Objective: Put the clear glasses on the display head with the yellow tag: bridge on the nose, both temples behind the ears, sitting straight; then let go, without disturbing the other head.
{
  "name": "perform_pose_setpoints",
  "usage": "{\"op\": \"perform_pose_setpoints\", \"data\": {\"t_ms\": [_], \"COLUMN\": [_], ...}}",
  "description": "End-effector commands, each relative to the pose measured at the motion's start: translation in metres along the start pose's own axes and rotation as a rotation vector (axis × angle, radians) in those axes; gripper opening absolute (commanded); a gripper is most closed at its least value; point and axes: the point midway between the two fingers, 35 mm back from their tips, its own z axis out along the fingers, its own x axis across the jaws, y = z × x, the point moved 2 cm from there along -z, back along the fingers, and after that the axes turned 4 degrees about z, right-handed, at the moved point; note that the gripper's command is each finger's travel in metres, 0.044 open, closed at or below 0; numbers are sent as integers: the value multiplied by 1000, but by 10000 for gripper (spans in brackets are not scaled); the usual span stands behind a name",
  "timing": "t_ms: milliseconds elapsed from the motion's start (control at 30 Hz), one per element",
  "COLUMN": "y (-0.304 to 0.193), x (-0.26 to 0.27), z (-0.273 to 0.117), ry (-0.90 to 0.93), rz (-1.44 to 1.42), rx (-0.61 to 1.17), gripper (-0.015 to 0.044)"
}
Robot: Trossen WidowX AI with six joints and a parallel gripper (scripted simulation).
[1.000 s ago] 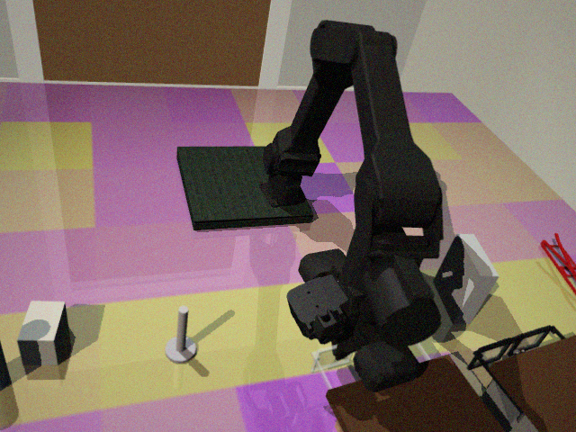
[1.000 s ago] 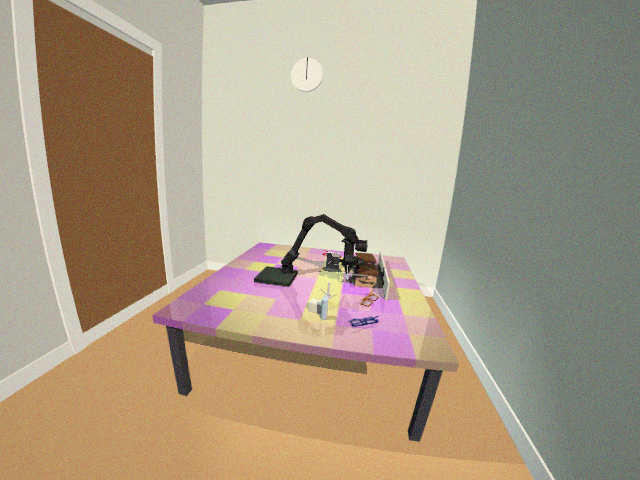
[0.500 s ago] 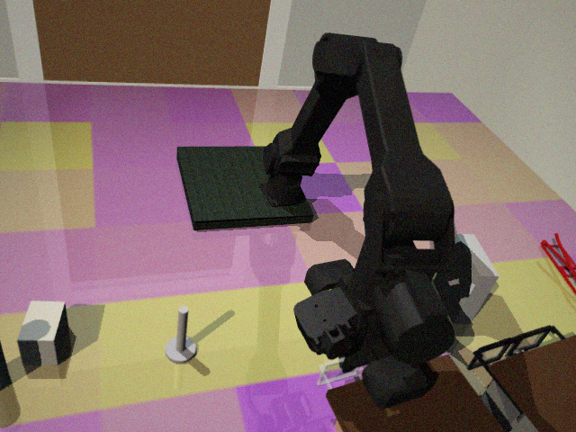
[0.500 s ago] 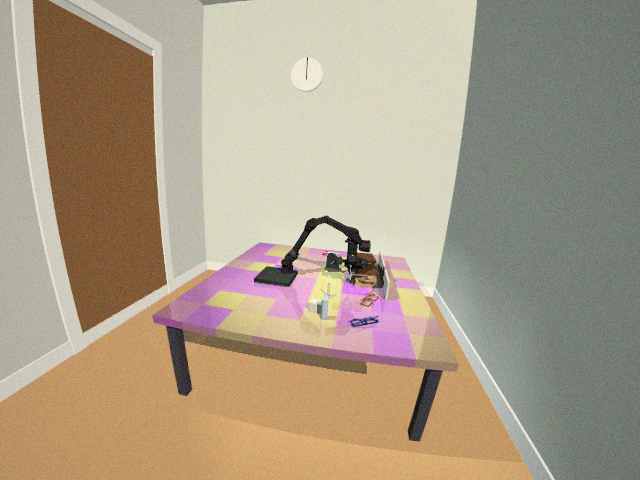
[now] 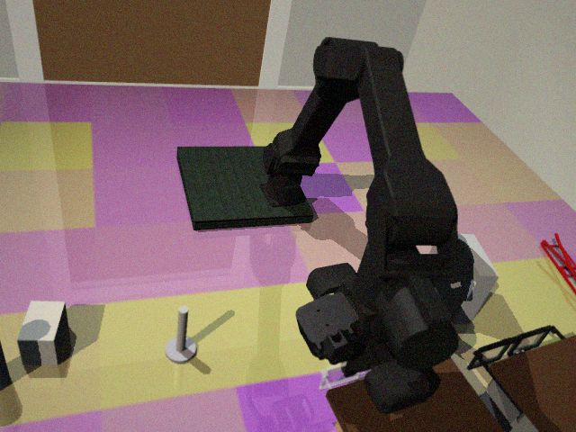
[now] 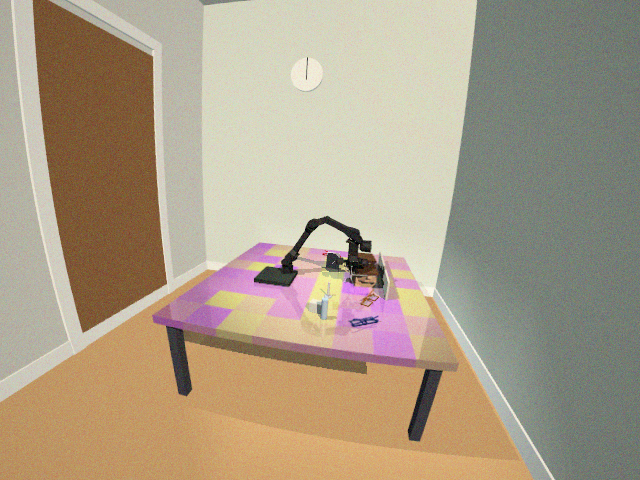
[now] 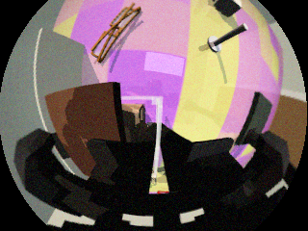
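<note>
Clear glasses gripped above the table, beside the brown display heads

We see the clear glasses [image 5: 331, 377] [image 7: 159, 125] clasped between the nearly closed fingers of the gripper [image 7: 157, 126], off both display heads. In the top view, one corner of the frame shows just beside the nearer brown block [image 5: 419, 404]; the arm [image 5: 381, 116] [image 6: 338, 225] hides much of the rest. A second brown block [image 5: 539, 376] bears dark glasses [image 5: 516, 346]. We cannot tell which head carries the yellow tag. Red glasses [image 5: 563, 260] lie farther off. Orange glasses [image 6: 369, 299] [image 7: 115, 33] and blue glasses [image 6: 363, 321] rest on the patchwork table [image 6: 289, 330]. A grey post [image 5: 183, 329] [image 7: 231, 37] stands upright on its round foot, apart from the gripper.
</note>
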Motion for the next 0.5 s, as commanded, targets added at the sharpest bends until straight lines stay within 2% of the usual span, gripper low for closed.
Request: {"op": "perform_pose_setpoints", "data": {"t_ms": [0, 467], "y": [0, 0], "x": [0, 0], "z": [1, 5], "ry": [1, 1], "rz": [4, 4], "rx": [-2, -2], "gripper": [0, 0]}}
